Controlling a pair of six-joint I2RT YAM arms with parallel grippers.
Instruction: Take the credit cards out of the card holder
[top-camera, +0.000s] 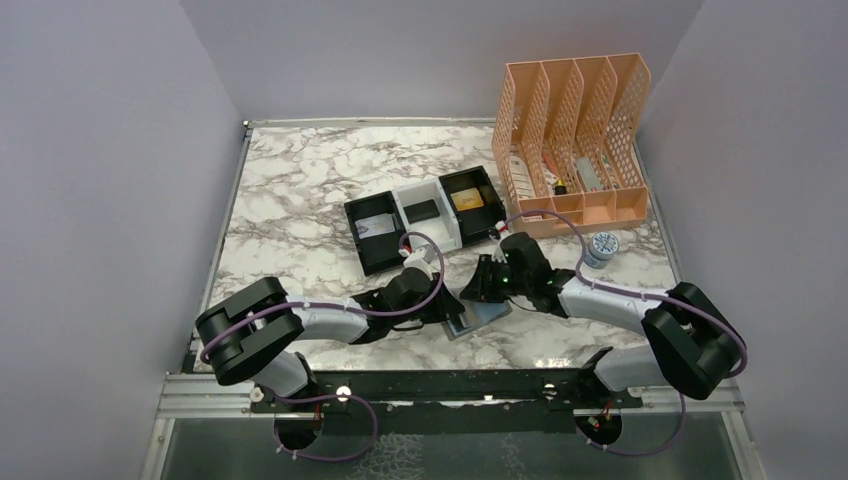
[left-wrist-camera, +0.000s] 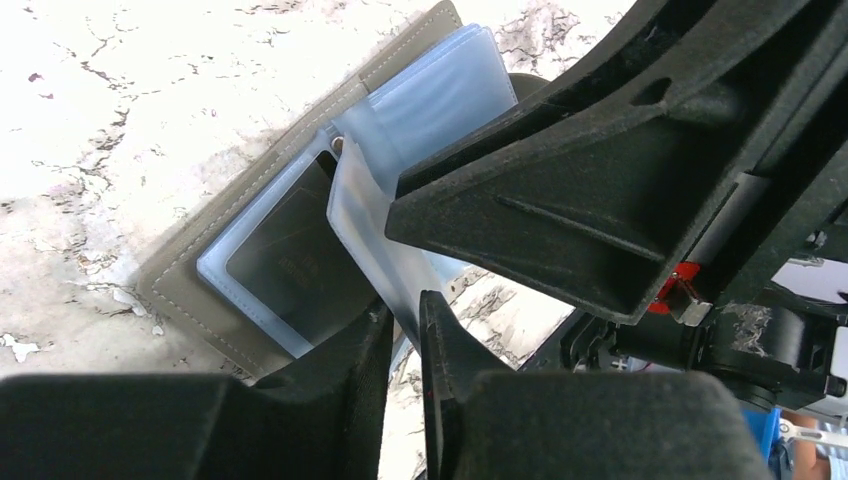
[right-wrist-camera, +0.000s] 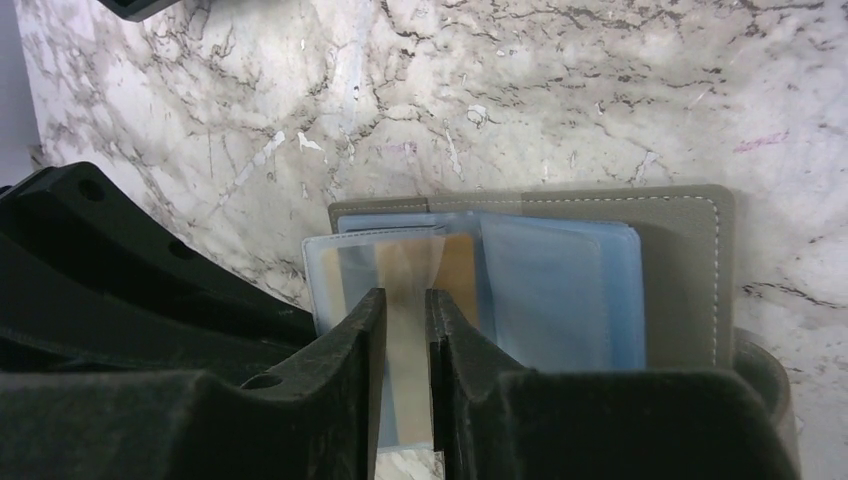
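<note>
The card holder (top-camera: 486, 319) lies open on the marble near the front edge, grey-taupe outside (left-wrist-camera: 190, 275) with clear blue plastic sleeves (right-wrist-camera: 560, 290). A dark card (left-wrist-camera: 290, 255) sits in one sleeve. A gold-yellow credit card (right-wrist-camera: 462, 268) shows through another. My left gripper (left-wrist-camera: 405, 312) comes from the left and is shut on a raised sleeve leaf at its tips. My right gripper (right-wrist-camera: 404, 297) is over the same leaf from the opposite side. Its jaws stand slightly open with the leaf loose in the gap. In the top view both grippers, left (top-camera: 452, 303) and right (top-camera: 478, 292), meet over the holder.
A black-and-white three-compartment tray (top-camera: 352, 212) lies behind the holder, with a gold-yellow card (top-camera: 466, 200) in its right compartment and flat cards in the other two. A peach mesh file rack (top-camera: 575, 140) stands at the back right. A small round tin (top-camera: 603, 247) sits beside it.
</note>
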